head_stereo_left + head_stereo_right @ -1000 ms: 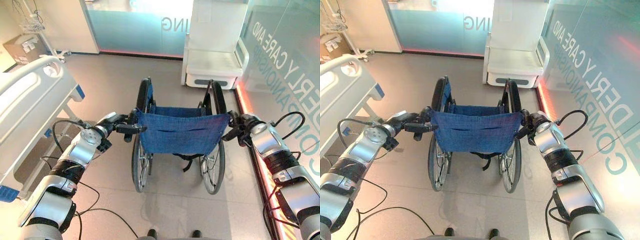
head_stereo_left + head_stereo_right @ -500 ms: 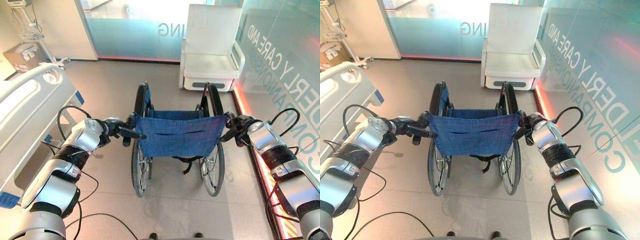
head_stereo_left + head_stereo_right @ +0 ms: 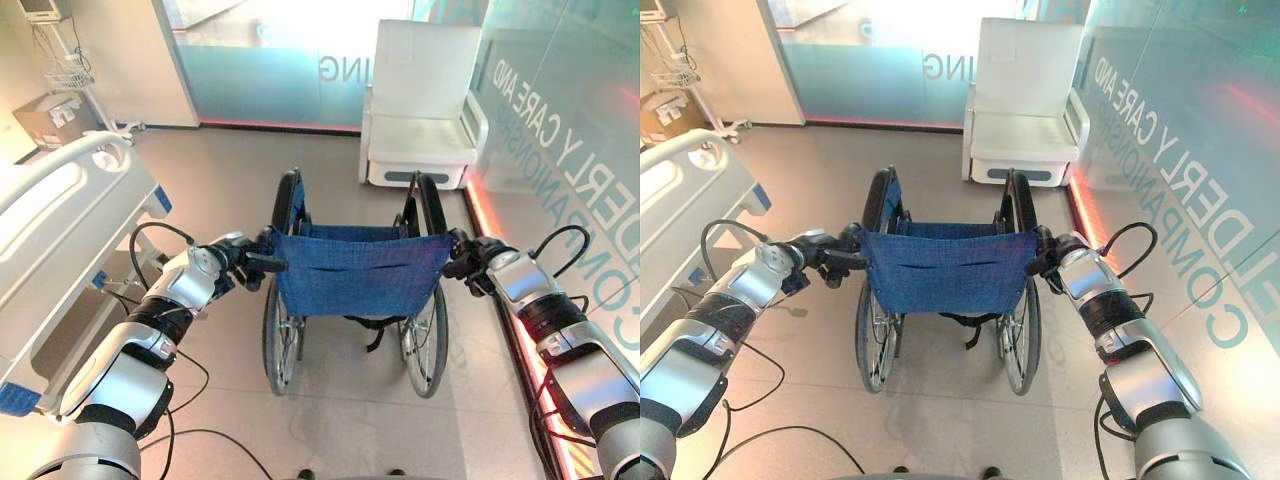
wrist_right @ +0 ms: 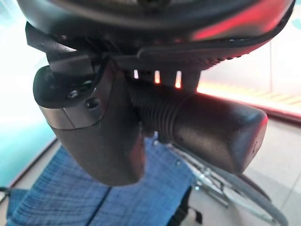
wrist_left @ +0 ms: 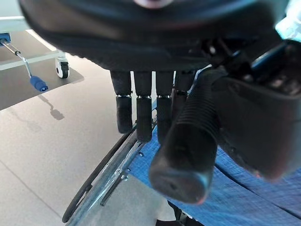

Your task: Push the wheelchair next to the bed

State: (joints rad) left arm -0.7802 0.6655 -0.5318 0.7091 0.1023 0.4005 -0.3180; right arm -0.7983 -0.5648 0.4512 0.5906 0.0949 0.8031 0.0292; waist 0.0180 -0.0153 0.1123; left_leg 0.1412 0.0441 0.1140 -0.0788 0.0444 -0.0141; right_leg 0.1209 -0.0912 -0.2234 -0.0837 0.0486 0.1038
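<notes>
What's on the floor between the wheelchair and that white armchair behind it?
Nothing: the left eye view shows bare floor between the wheelchair and the white armchair.

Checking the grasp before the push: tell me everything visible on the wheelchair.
The wheelchair stands upright on the floor, its back toward the robot, with the bed to its left and apart from it. It has a blue fabric backrest and seat, black armrests, large spoked wheels with black tyres and a metal frame. Two black ribbed push handles stick out rearward. The left hand curls over the left handle; the right hand wraps the right handle.
</notes>
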